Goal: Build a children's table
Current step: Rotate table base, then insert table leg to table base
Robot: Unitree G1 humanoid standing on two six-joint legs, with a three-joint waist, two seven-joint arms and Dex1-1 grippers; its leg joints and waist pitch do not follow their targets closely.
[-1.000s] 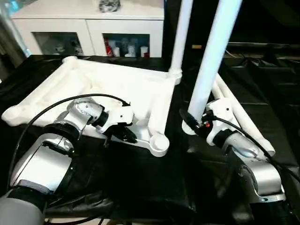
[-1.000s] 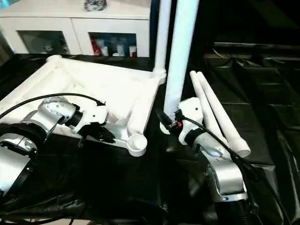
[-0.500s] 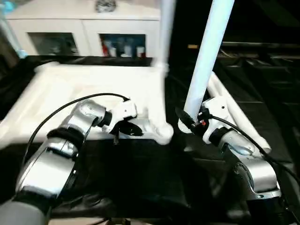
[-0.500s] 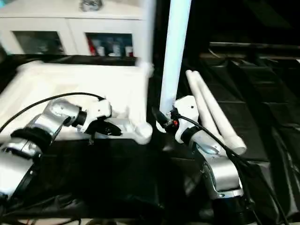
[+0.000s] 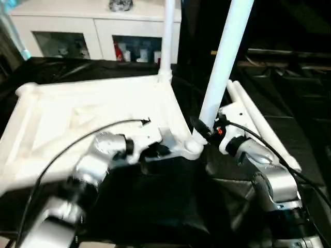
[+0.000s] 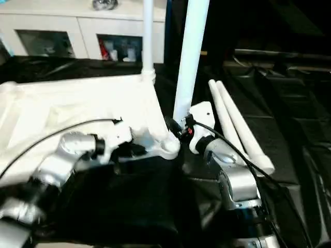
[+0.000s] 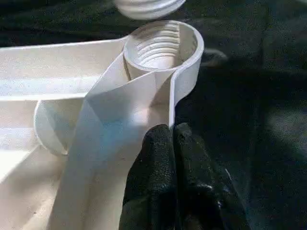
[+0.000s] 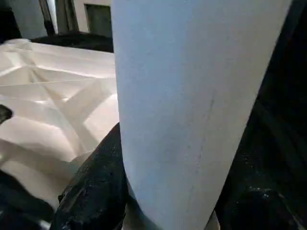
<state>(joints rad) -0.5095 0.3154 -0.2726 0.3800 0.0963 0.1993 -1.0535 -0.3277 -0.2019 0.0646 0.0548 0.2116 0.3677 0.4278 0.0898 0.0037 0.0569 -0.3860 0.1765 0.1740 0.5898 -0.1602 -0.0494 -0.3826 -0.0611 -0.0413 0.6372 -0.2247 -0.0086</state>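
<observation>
Left eye view: a white children's tabletop (image 5: 93, 111) lies upside down, ribbed underside up, on a work surface draped in black cloth (image 5: 155, 206). One leg (image 5: 166, 39) already stands upright in the far right corner socket. The near right corner socket (image 5: 192, 149) is empty; the left wrist view shows screw threads inside it. The left gripper (image 5: 155, 151), its black fingers (image 7: 168, 158) closed on the thin edge wall of the tabletop, grips it just beside that empty socket. The right gripper (image 5: 202, 130) is clamped around the lower end of a second leg (image 5: 225, 57), holding it nearly upright with its top tilted slightly away. The threaded foot of this leg hangs just beside and slightly above the empty socket, on its right side, very close to the rim; whether it touches cannot be made out. Two more legs (image 5: 258, 124) lie side by side on the cloth off the right edge of the tabletop, behind the right arm. The coming move seems to turn on one relation: the held leg's long axis is close to vertical, and the socket sits just to the left of its lower end, so the right arm, the nearer one, would need only a small sideways shift before lowering and screwing the leg in. A white cabinet (image 5: 93, 31) stands in the background.
</observation>
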